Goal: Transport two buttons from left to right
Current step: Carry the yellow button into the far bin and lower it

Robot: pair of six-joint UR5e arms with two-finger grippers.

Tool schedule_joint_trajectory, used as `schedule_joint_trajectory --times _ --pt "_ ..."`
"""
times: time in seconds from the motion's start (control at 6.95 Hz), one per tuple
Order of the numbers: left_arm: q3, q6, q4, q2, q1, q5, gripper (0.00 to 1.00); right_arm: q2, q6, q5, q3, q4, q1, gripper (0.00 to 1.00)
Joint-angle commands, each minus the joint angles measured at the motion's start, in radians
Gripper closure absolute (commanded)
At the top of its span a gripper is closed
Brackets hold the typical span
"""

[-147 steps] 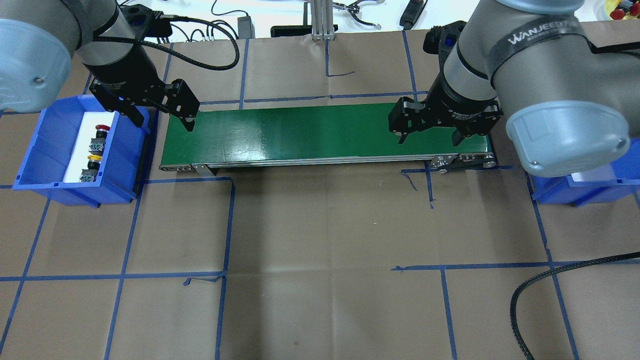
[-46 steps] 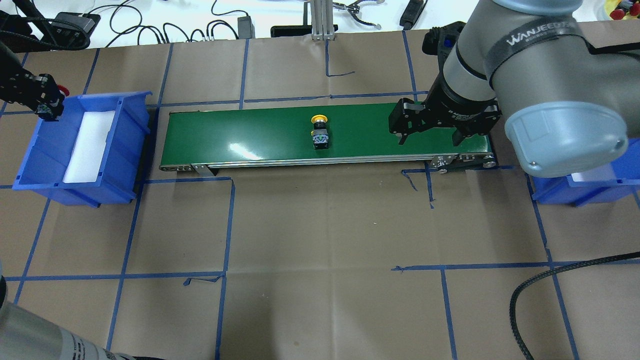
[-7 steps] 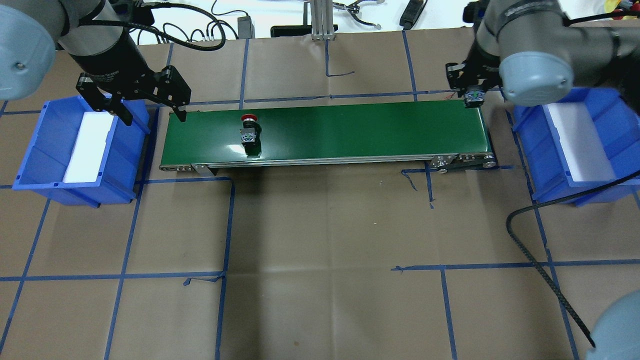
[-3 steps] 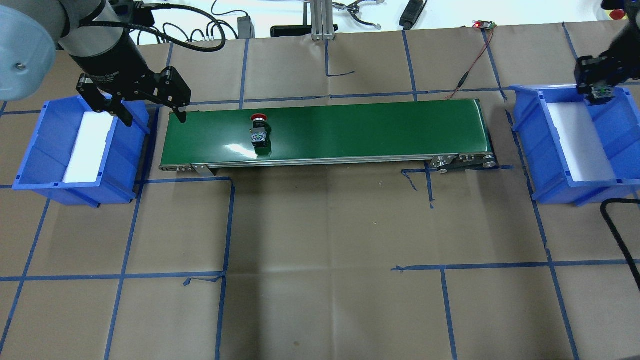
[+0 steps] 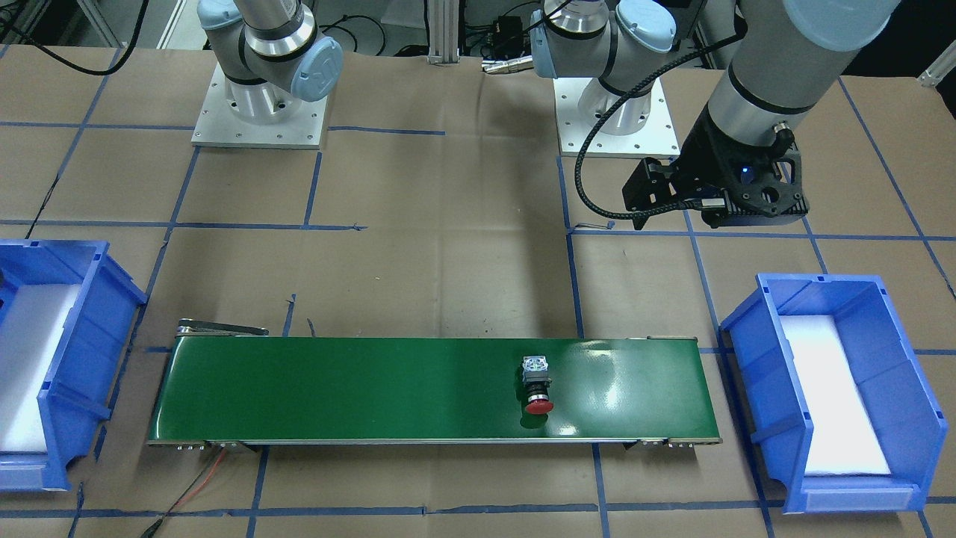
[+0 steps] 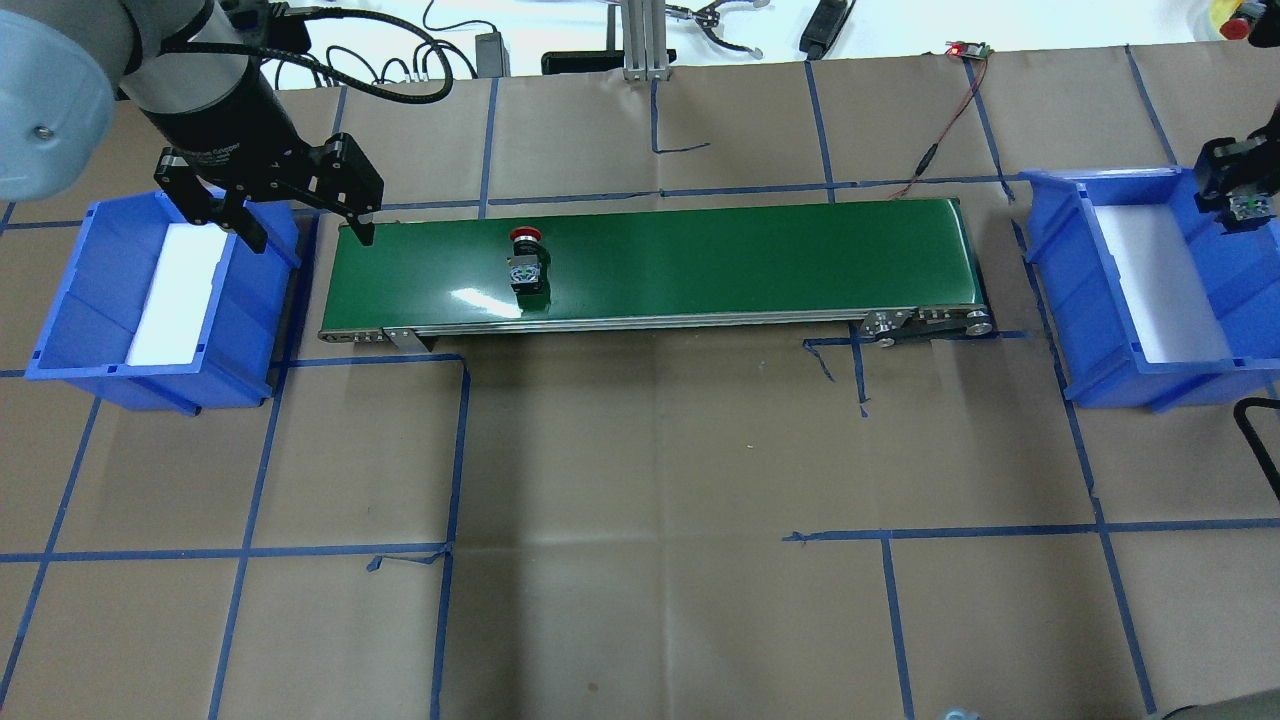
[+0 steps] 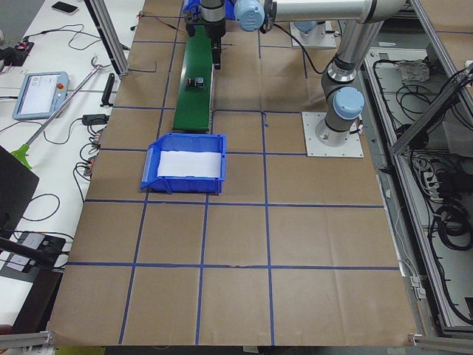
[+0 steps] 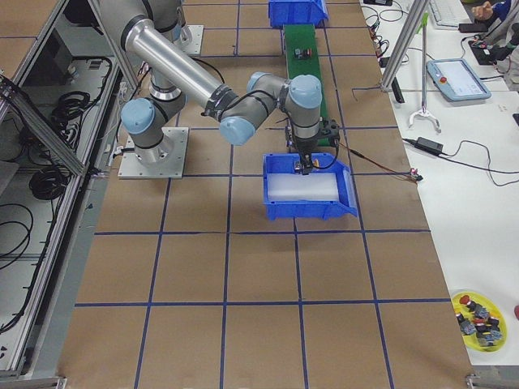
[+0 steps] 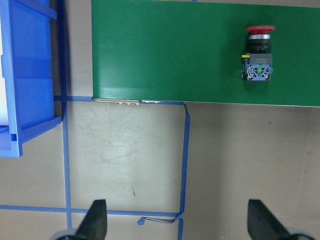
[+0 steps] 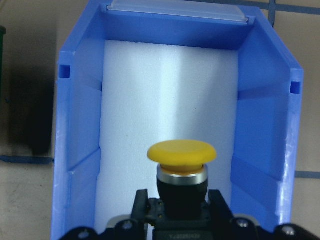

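Note:
The red button (image 6: pixel 525 265) lies on its side on the green conveyor belt (image 6: pixel 700 260), left of the middle; it also shows in the front view (image 5: pixel 538 385) and the left wrist view (image 9: pixel 259 55). My left gripper (image 6: pixel 310 232) is open and empty, above the belt's left end beside the left blue bin (image 6: pixel 90 300). My right gripper (image 6: pixel 1240 200) is shut on the yellow button (image 10: pixel 181 167) and holds it above the white foam of the right blue bin (image 6: pixel 1060 260), cap forward in the right wrist view.
The left bin holds only a white foam pad (image 6: pixel 175 295). Blue tape lines cross the brown paper table. Cables and small devices lie along the far edge (image 6: pixel 450 50). A red wire (image 6: pixel 940 140) runs to the belt's right end.
My right gripper carried the yellow button from the belt's right end to above the right bin. The red button moved rightward along the belt. My left gripper stayed put, open.

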Motion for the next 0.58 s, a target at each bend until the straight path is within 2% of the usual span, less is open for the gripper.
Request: schedule_joint_trajectory --times 0.0,0.43 --pt "0.001 0.000 0.000 0.001 0.000 0.000 0.00 0.020 -0.066 0.026 0.126 -0.189 -0.041 0.98" --pt "0.001 0.000 0.000 0.000 0.000 0.000 0.00 0.106 -0.106 0.051 0.160 -0.272 -0.048 0.97"
